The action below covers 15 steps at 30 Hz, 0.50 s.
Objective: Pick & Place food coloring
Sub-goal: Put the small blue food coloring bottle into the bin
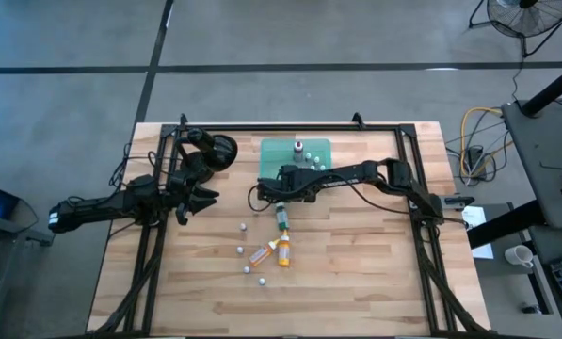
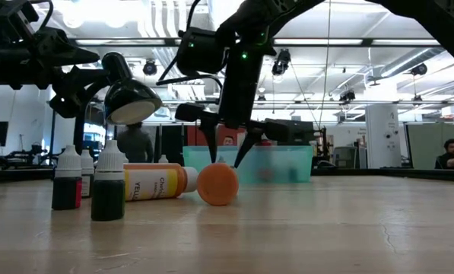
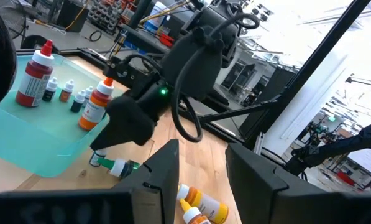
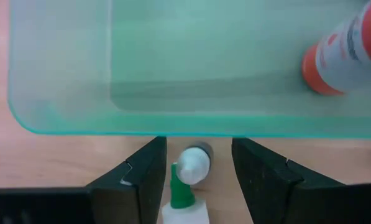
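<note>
Right now the right gripper hangs over the green bottle, which lies on its side on the wooden table just outside the near rim of the translucent green tray. Its fingers are spread, one on each side of a small dark vial with a white cap, with a gap visible on both sides; nothing is pinched. In the right wrist view this vial sits just beside the bottle's green tip, between the spread fingers and the tray's rim, so the tray edge stands directly in front of the claw. Inside the tray, farther from the claw, are a red bottle, an orange bottle and a few tiny dark vials.

Behind the right claw, toward the table's near edge, two orange-yellow bottles lie touching or nearly so, with small white round pieces scattered to their left.

Well apart to the left, the left gripper waits above the table with its fingers parted and empty, beside a black desk lamp.
</note>
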Tool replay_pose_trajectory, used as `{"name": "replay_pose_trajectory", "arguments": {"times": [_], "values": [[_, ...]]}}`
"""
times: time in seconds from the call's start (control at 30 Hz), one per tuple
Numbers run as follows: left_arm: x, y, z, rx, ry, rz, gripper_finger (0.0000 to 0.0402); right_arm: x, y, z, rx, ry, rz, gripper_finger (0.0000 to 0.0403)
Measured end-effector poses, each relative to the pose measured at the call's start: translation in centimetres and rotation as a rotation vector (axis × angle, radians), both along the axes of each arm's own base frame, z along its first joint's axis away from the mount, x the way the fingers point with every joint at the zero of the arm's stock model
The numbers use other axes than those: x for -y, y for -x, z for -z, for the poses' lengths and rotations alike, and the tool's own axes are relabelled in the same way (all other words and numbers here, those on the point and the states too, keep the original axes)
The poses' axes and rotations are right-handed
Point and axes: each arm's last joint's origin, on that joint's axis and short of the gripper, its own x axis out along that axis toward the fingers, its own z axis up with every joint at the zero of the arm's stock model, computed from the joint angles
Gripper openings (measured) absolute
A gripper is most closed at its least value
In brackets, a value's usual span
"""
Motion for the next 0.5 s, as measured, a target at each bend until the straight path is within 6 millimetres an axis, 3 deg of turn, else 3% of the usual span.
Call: {"name": "replay_pose_trajectory", "arguments": {"times": [0.3,0.5], "values": [[0.0,0.0,0.0,0.0,0.0,0.0,0.0106,0.42,0.0,0.0,-0.007,-0.001,-0.021,0.0171],[0.0,0.0,0.01,0.0,0.0,0.0,0.0106,0.32,0.0,0.01,-0.007,-0.008,-0.023,0.015]]}}
